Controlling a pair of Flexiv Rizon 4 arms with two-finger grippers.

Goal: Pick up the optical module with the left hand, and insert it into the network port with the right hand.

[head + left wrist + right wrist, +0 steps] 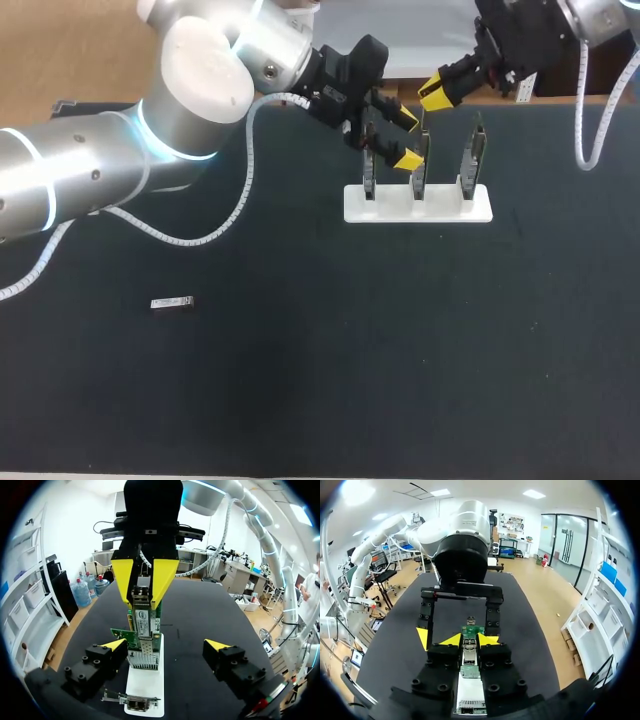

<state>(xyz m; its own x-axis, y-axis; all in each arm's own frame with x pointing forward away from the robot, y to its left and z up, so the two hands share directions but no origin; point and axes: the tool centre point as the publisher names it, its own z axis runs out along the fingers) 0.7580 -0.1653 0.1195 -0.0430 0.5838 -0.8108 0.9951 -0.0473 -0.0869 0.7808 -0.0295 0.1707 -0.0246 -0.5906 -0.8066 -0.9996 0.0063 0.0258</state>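
Module (141, 594): slim silver bar, pinched in my right gripper (470, 640) atop the middle card (145, 627); left gripper (166, 645) wide open, holding nothing, flanking that card; spare module (172, 302) flat on the mat (300, 380), open room all round it.

Illumination: strong and even, from overhead. Dark table (400, 380): matte, no glare, shadows faint and soft-edged. Left arm (190, 110), at 10 o'clock in the head view: white shell shines hard, joint rings glow blue-white. White stand (445, 206), at 2 o'clock: nearly washed out. Network card (142, 626): metal glints mildly.
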